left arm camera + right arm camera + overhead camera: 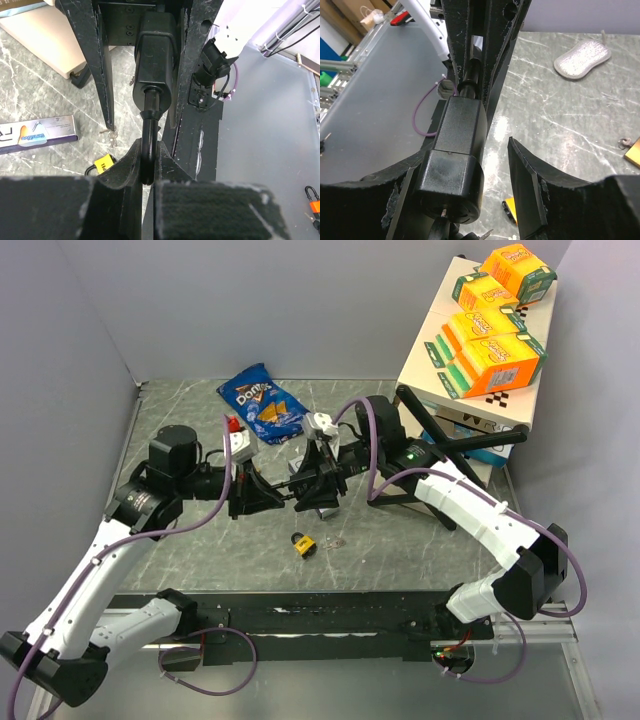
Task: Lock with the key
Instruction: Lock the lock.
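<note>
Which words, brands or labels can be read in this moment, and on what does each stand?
"Doritos": on the blue chip bag.
Orange boxes, far right: print too blurred to read.
Long box, left wrist view: logo upside down, not legible.
Yellow label near it: print too small to read.

Robot test cell, laboratory type.
- Enclosure: plain grey partition walls (70, 330) on three sides.
- Work area: marble-patterned surface (200, 550), with a black mounting rail (330, 612) at its near edge.
- Equipment: left arm (90, 570) and right arm (480, 515) bolted to the rail, with purple cables (373, 455) running along them.
- Props: blue chip bag (262, 405); orange snack boxes (495, 355) stacked on a white box (430, 360) bearing a checkered marker (497, 398); toothpaste box (37, 132).
- Surroundings: metal framing (332, 67) beyond the surface.
</note>
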Robot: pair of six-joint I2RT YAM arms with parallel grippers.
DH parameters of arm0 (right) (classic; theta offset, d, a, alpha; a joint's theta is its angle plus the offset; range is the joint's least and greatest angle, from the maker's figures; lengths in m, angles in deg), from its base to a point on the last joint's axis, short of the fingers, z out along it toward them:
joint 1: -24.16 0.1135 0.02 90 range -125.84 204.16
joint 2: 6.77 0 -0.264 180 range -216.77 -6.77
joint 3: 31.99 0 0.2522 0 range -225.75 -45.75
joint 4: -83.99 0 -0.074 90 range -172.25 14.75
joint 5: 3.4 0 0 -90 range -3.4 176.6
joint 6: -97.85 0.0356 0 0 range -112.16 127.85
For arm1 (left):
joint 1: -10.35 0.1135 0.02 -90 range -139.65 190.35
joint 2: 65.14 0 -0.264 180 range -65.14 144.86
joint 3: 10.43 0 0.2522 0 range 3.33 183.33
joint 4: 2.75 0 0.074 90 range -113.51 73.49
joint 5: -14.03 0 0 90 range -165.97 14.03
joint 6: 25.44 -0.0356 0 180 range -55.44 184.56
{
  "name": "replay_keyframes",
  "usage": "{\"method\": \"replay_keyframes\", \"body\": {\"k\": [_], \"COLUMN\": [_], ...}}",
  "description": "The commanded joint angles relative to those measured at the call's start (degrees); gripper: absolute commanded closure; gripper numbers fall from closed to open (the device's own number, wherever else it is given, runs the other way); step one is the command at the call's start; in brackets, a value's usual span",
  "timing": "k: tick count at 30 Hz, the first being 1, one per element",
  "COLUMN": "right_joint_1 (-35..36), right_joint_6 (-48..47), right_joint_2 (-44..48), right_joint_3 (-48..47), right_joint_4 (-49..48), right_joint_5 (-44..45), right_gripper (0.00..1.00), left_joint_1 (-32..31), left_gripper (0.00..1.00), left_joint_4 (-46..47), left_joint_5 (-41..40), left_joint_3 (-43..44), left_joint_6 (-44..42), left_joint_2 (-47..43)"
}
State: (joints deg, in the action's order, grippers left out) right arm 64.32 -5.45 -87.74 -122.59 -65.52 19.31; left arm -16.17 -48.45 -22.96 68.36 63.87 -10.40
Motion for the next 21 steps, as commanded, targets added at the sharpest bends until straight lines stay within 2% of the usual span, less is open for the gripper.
{"method": "replay_keyframes", "body": {"k": [1,3,7,8,9,10,12,19,21], "right_joint_1": [2.03,2.03,2.03,2.03,2.03,1.68,0.98,-2.37,-2.46], "right_joint_6": [3.18,5.29,8.02,7.85,6.37,5.31,3.55,-3.22,-5.49], "right_joint_2": [-1.65,-2.09,-2.44,-2.53,-2.88,-2.88,-2.01,0.28,0.55], "right_joint_3": [-2.17,-2.09,-1.39,-1.91,-2.35,-2.79,-2.88,-2.70,-3.05], "right_joint_4": [-2.93,-5.21,-8.03,-7.51,-5.68,-4.18,-2.06,4.61,6.03], "right_joint_5": [-4.34,-5.31,-5.40,-5.14,-4.96,-4.61,-3.47,0.22,0.40], "right_gripper": [0.95,1.00,1.00,0.97,0.76,0.63,0.43,0.35,0.28], "left_joint_1": [-1.51,-2.39,-3.53,-3.45,-3.36,-3.19,-2.31,3.23,3.32], "left_gripper": [0.99,0.99,0.99,0.99,0.99,0.99,0.99,0.99,0.99], "left_joint_4": [15.41,16.21,17.26,17.44,16.75,15.96,13.59,8.74,8.57], "left_joint_5": [-3.96,-4.41,-4.24,-4.23,-4.58,-4.41,-4.32,-1.25,-0.99], "left_joint_3": [2.29,2.03,1.59,1.59,1.67,1.85,1.94,1.41,1.41], "left_joint_6": [2.10,1.66,2.17,3.23,3.93,3.68,3.41,2.71,2.54], "left_joint_2": [0.89,1.07,1.51,1.42,1.42,1.16,0.55,-1.30,-1.22]}}
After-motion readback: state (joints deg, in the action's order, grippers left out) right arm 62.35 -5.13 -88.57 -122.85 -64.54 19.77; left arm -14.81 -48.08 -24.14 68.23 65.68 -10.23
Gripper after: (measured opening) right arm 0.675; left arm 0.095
